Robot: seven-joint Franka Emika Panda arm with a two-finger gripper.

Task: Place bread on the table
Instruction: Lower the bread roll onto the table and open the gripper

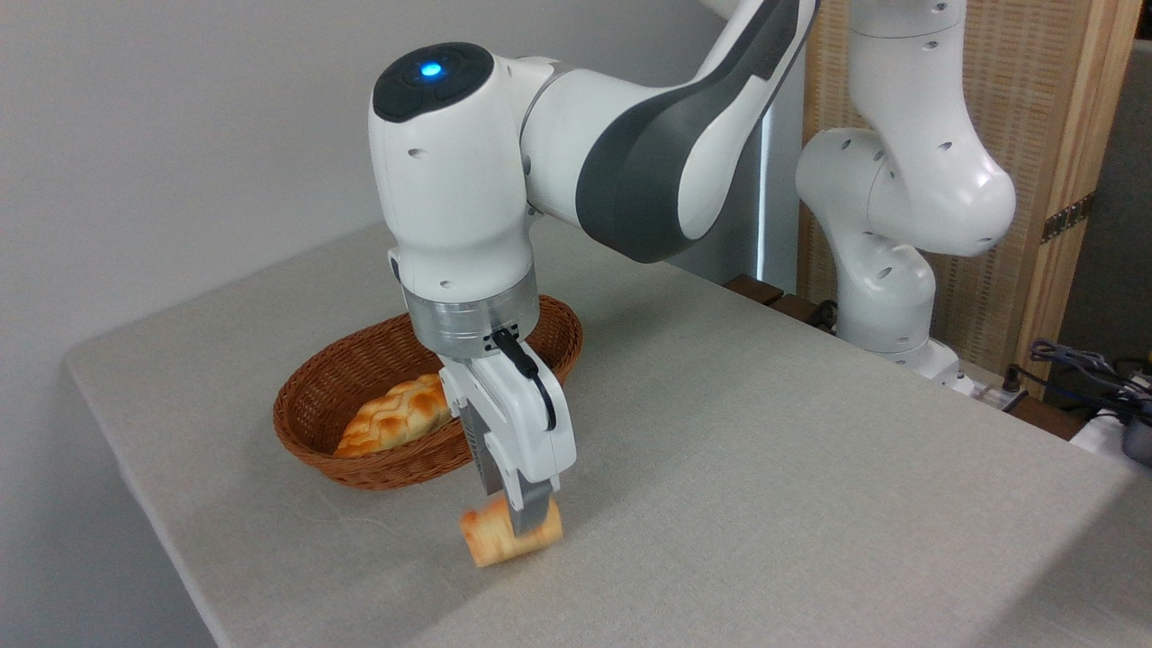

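Bread being let go by the tool, low over the bench in front of the basket.

Nearest the camera, the tool (pixel 515 522) is letting go of the small golden bread (pixel 509 533), its fingers pointing down; the bun seems to hang just above the grey cloth of the bench (pixel 765 468), though contact cannot be ruled out from this angle. Just behind and to the left sits the brown wicker basket (pixel 369 468), holding a braided loaf (pixel 396 416). Farther back on the right stands the arm's white base (pixel 886 288).
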